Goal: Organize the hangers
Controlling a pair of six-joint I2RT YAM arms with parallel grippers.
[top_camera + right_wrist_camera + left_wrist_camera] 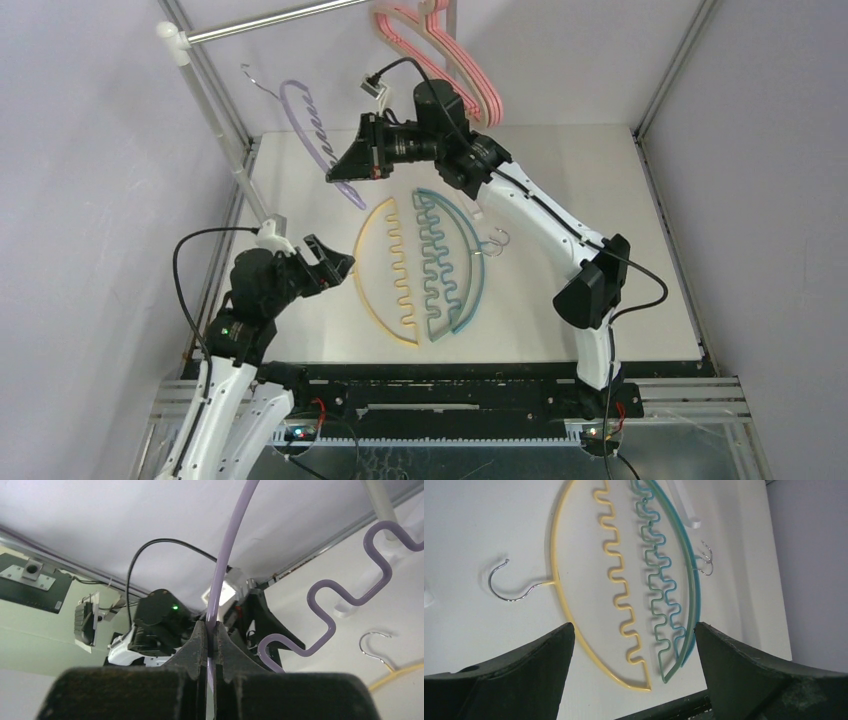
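My right gripper is shut on the bar of a lavender wavy hanger and holds it in the air near the white post. The right wrist view shows the jaws pinched on the lavender bar. A yellow wavy hanger lies flat on the table, with teal and green hangers overlapping to its right. My left gripper is open and empty just left of the yellow hanger. In the left wrist view the yellow and teal hangers lie beyond the open gripper. Pink hangers hang at the back.
A silver metal rail runs across the top left on a slanted white post. Grey walls close in left and right. Metal hooks stick out from the teal and green hangers.
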